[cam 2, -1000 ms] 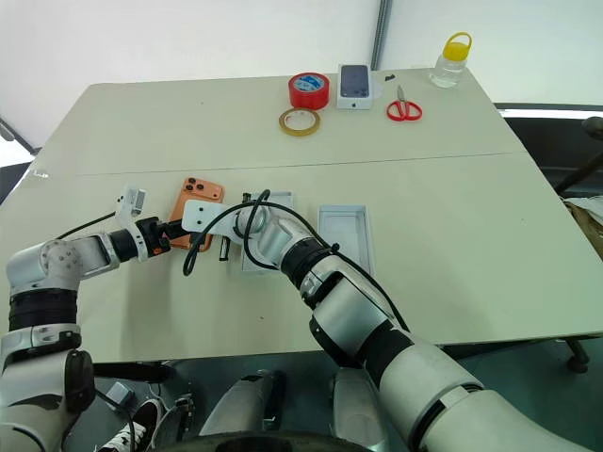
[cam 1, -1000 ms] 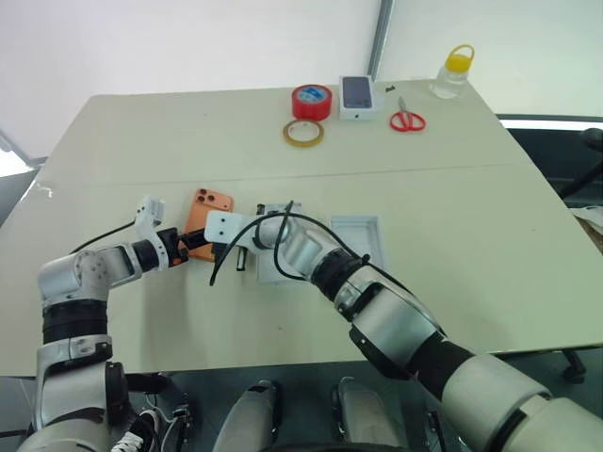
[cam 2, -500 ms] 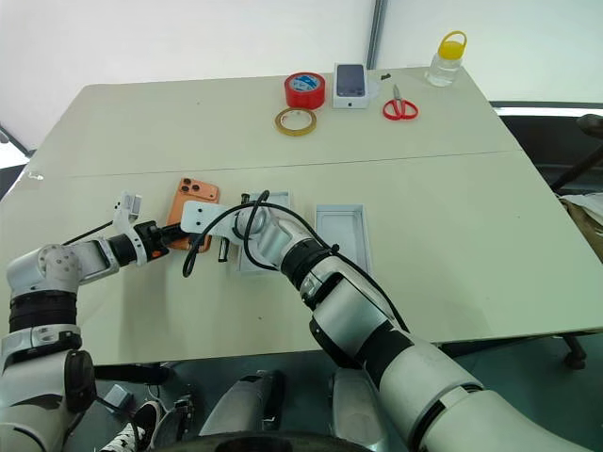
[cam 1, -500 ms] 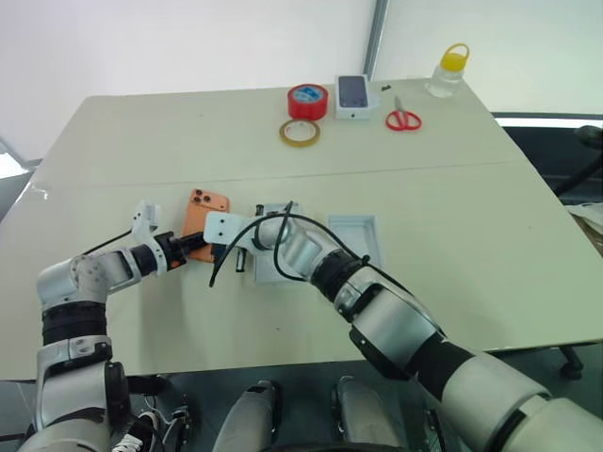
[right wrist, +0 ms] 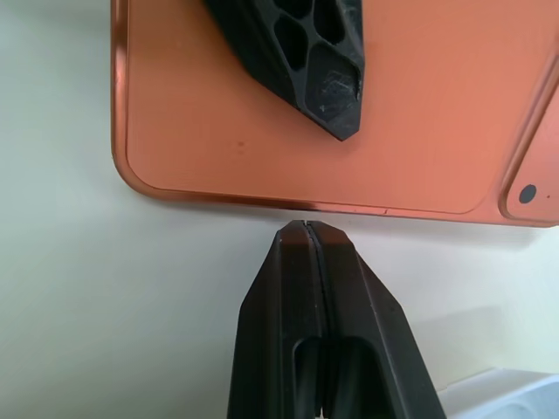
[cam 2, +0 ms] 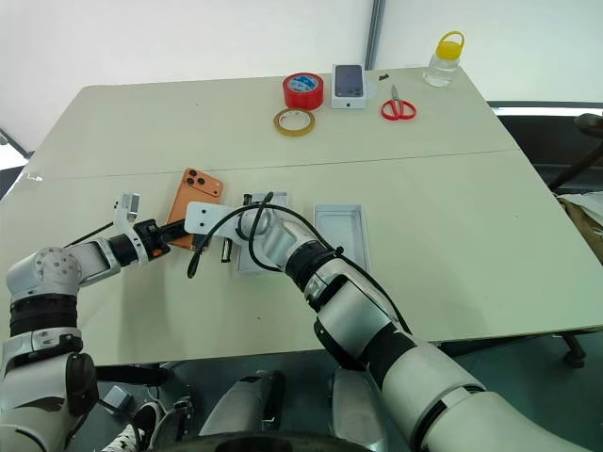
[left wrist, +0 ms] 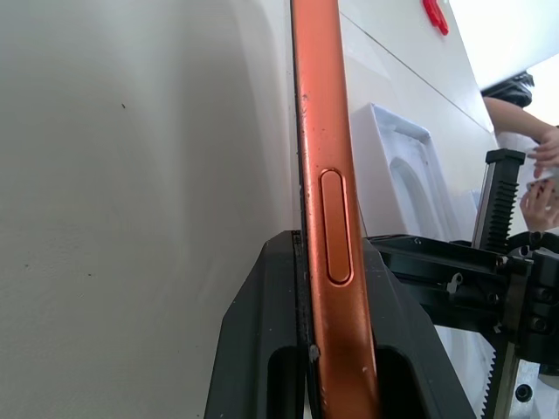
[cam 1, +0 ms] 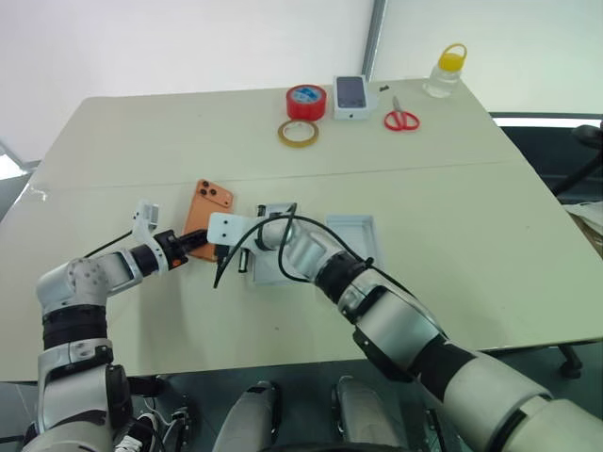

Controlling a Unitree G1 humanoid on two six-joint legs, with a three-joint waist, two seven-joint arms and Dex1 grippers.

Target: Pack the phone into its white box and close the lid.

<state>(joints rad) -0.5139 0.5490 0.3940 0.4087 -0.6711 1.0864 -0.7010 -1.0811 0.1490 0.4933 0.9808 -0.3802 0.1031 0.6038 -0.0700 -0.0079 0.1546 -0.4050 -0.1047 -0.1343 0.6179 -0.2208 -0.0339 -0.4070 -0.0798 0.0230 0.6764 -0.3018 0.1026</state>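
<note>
left eye view: the phone (cam 1: 207,212) is held at a tilt just beside the white box (cam 1: 268,254), on its left; the lid (cam 1: 363,235) sits on the box's other side. left wrist view: the left gripper (left wrist: 336,349) is clamped on the phone's edge. right wrist view: the right gripper (right wrist: 307,240), fingers pressed together, touches the phone's rim.
</note>
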